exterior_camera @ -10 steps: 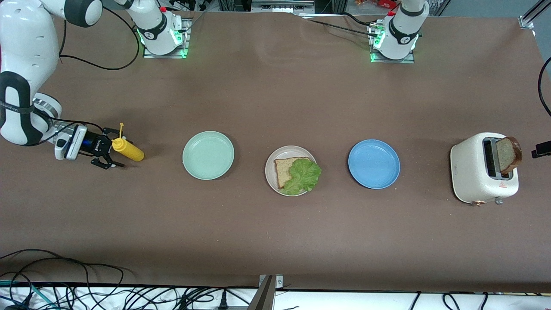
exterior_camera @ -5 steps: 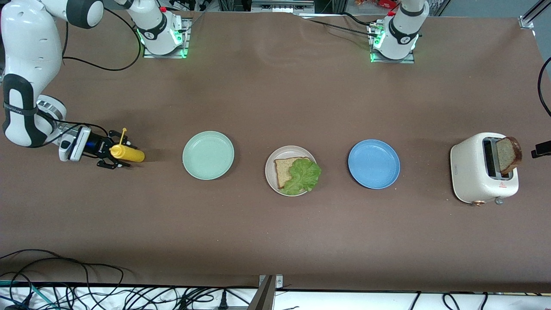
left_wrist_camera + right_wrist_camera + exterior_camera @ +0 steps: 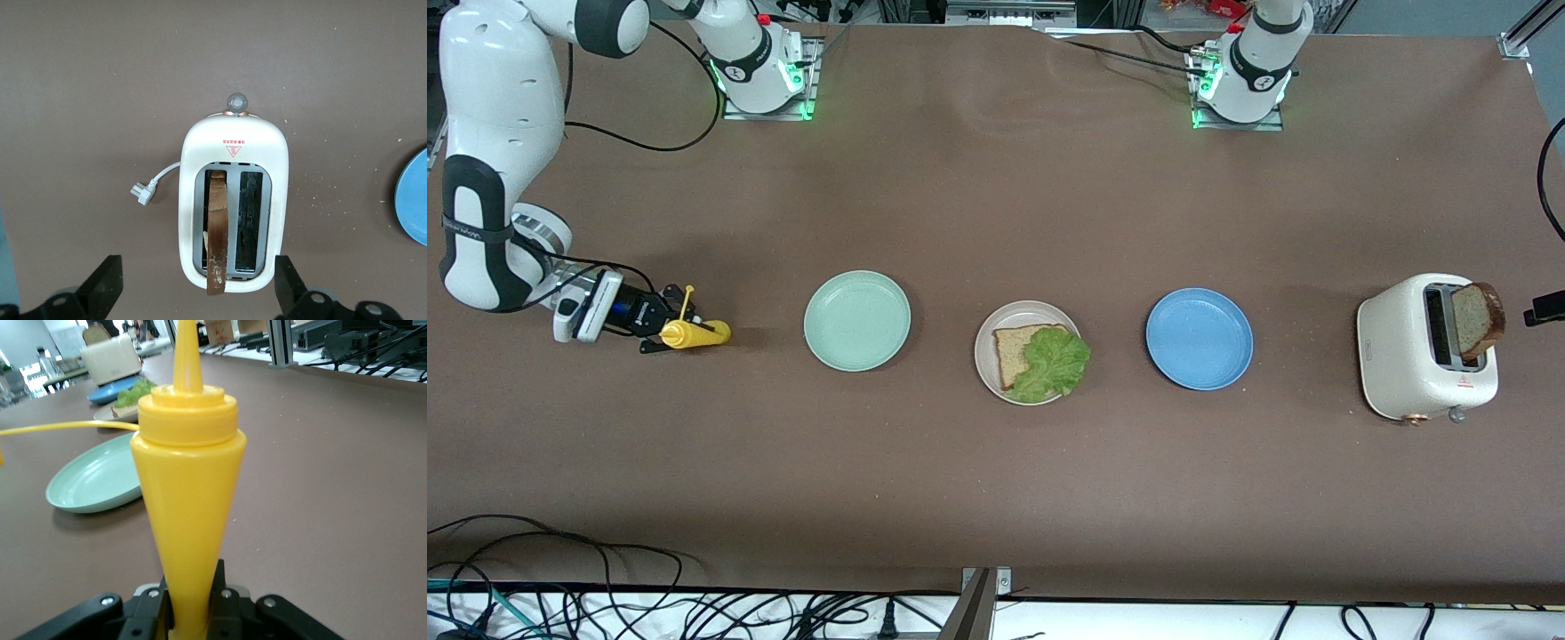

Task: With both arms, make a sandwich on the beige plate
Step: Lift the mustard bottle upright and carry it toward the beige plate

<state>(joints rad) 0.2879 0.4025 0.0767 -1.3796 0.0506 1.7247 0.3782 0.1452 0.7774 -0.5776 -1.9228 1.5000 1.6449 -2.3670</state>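
The right tool (image 3: 665, 336) has closed on the yellow bottle (image 3: 694, 334)

A broad table (image 3: 996, 204) covered in matte brown sheeting fills almost the whole front view, its surface faintly creased near the edge where the arm bases stand. Along the edge nearest the front camera, a white strip (image 3: 1227, 622) runs under the brown cover, with a tangle of black cables (image 3: 605, 604) lying on it toward the right arm's end. A grey metal post (image 3: 976, 609) rises at the middle of that edge. At the corner by the left arm's end, an aluminium frame bar (image 3: 1525, 31) slants away. The light is even and soft, throwing only faint shadows.
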